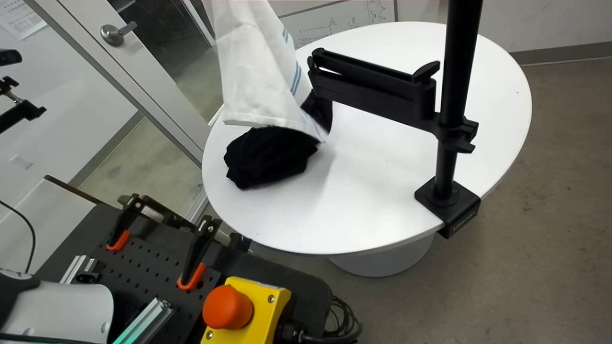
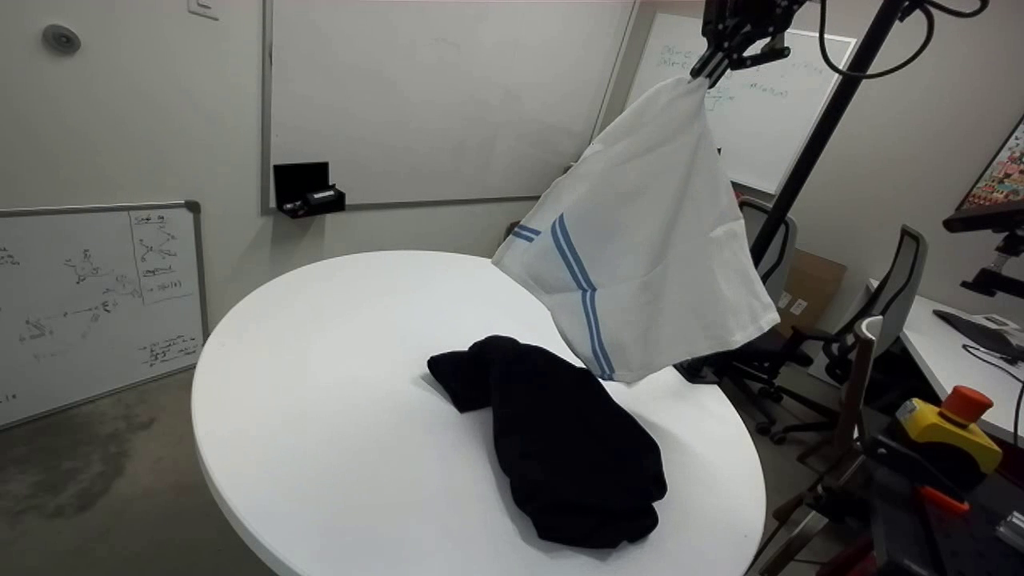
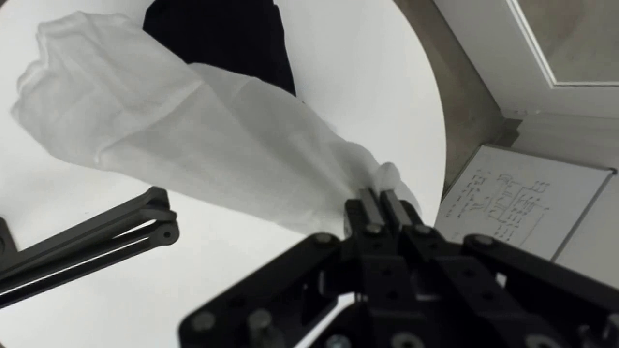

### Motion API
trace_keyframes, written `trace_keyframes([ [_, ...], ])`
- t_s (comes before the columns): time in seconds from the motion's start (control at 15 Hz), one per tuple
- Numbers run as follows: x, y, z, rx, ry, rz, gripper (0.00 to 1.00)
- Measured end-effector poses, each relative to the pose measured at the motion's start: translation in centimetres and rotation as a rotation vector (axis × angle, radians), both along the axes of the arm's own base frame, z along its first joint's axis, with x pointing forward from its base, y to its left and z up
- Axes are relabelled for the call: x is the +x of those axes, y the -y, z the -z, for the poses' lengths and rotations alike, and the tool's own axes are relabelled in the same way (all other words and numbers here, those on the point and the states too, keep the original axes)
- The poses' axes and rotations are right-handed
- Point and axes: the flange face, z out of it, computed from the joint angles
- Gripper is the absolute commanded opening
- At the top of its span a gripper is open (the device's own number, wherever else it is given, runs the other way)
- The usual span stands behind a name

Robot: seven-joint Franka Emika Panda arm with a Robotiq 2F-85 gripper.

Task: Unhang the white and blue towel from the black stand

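Your gripper (image 3: 378, 194) has the white and blue towel (image 2: 648, 240) pinched at the top. The towel hangs in the air above the round white table (image 2: 336, 384), off the black stand (image 1: 454, 91), and a bunched-up black cloth (image 2: 572, 456) lies on the table close by.

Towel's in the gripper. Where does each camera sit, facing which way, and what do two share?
Wrist view: on the wrist, facing down along the towel to the table; gripper in the foreground.
An exterior view: high up, facing down past the yellow stop box onto the table and black stand; gripper out of frame, pale casing perhaps the arm's own.
An exterior view: above table height, facing across to the wall whiteboard; gripper at the top.
Both exterior views share the towel, black cloth, table and yellow stop box.
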Motion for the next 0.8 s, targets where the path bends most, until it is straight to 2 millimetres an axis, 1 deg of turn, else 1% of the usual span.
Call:
trace_keyframes([
  [0.27,-1.1,-4.2,-2.1,0.032,0.016,-0.114,0.01],
  [0.47,-2.1,-7.1,-3.0,0.043,0.015,-0.2,0.01],
  [0.6,-2.8,-8.9,-2.8,0.049,-0.002,-0.246,0.01],
  [0.8,-3.6,-11.1,-1.5,0.059,-0.051,-0.299,0.01],
])
